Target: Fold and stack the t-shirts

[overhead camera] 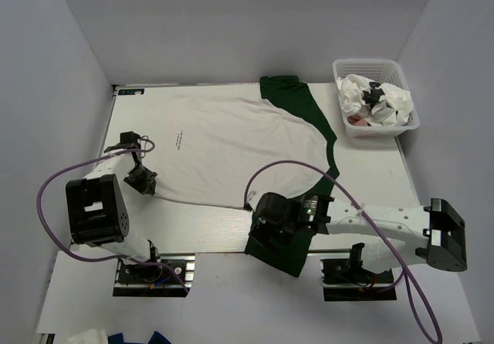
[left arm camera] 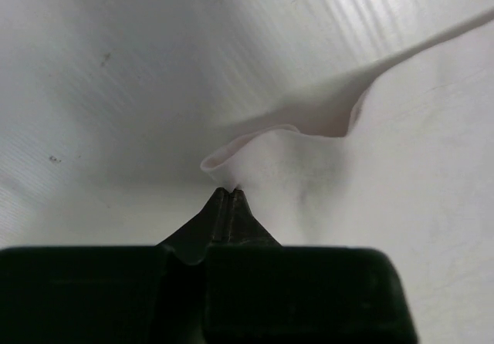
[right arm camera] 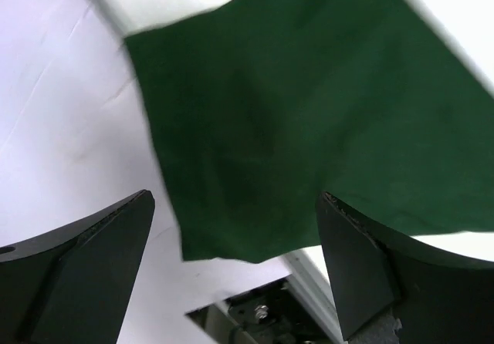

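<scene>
The biggest risk sits with the left pincer [left arm camera: 230, 191]: it has only the very rim of the pale t-shirt [overhead camera: 224, 143], a small curl of hem at the shirt's left edge. With so little cloth between the tips, a quick lift or a pull across the desk [overhead camera: 201, 228] could probably let the hem slide out, and the fold would fall back crooked. The pale shirt is spread flat over most of the desk and is joined to its own dark green sleeves along its right side, so dragging one part may well tug and bunch the other. The near green sleeve also runs down to the near edge and its corner hangs over it, so a pull toward the robot could take it off the desk altogether.

The left pincer is pressed fully together on that hem, with no gap showing between the tips. The right pincer [right arm camera: 235, 197] stands at its widest, poised over the green corner and holding nothing; whether it touches the cloth cannot be told. If it closes from there it may catch only one layer. More shirts lie crumpled in the white basket [overhead camera: 378, 132] at the far right.
</scene>
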`<state>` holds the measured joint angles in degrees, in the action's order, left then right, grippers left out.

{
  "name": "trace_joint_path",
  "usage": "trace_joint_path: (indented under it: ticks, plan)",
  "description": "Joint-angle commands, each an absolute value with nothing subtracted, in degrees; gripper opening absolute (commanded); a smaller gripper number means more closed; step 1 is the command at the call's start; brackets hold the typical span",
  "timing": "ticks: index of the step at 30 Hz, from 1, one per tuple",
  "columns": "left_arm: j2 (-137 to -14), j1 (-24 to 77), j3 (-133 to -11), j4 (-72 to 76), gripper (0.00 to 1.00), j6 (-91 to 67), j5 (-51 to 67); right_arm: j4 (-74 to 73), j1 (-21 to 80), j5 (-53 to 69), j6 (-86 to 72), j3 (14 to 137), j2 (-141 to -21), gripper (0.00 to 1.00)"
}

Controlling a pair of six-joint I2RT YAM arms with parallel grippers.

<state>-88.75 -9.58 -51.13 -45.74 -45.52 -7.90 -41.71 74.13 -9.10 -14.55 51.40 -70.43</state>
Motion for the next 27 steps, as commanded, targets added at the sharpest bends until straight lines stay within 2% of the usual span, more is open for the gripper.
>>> trace_joint_path:
  ticks: [1, 12, 25, 27]
  plan:
    - [-87.81, -9.84, -53.09, -44.04, 0.0, -45.53, -7.91, -43.06, 76.81, -3.78, -13.62, 51.85, -73.37, 0.9]
    - [-82.36, -9.84, -51.94, -43.51, 0.0, -44.38, -6.24, -43.42, 77.61, -4.66, -14.41, 53.08, -83.22, 0.89]
    - [-81.21, -8.79, -53.79, -46.93, 0.0, -41.23, -5.36, -35.43, 77.96, -0.53, -13.62, 48.61, -85.86, 0.89]
    - [-80.69, -8.79, -54.4, -46.93, 0.0, -40.7, -5.36, -34.2, 78.05, -0.53, -13.8, 47.73, -87.01, 0.86]
